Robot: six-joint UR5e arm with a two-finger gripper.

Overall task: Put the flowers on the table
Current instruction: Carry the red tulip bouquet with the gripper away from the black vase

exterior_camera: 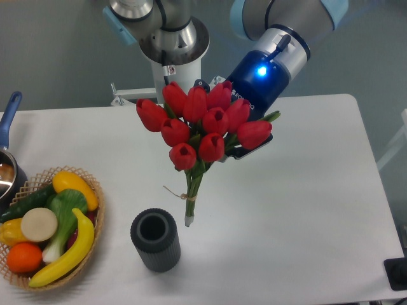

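The flowers [202, 130], a bunch of red tulips with green stems tied with thin string, hang in the air over the middle of the white table [299, 190]. The heads are up and the stem ends point down, near the dark vase. My gripper [240, 150] reaches in from the upper right behind the blossoms and is shut on the flowers. The tulip heads hide most of it, and only a black finger [251, 146] shows at the bunch's right side. The stem tips seem well above the tabletop.
A dark grey ribbed cylindrical vase [155, 240] stands upright just below and left of the stem ends. A wicker basket [95, 190] of fruit and vegetables sits at the left edge. A blue-handled pot [7, 114] is far left, and a black object [395, 274] at the bottom right.
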